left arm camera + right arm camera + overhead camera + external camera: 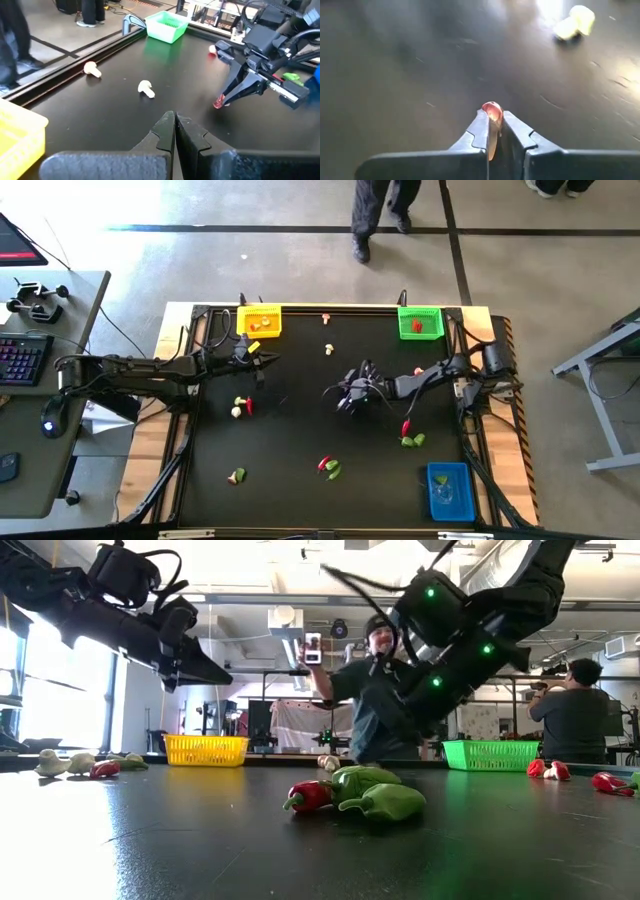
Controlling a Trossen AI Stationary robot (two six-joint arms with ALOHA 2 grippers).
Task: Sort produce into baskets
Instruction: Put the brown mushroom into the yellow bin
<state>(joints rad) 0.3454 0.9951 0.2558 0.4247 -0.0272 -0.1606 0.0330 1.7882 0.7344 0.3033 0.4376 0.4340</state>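
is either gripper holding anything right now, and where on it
The right gripper is shut on a small red piece, pinched at its fingertips so only the rounded end shows. The left gripper is shut with nothing between its fingers.

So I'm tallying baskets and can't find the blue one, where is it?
In the high view, the blue basket sits at the table's near right corner, past the red and green pieces by the right arm.

Keyboard (22, 360), mouse (51, 416) on side desk; person (372, 690) behind table.
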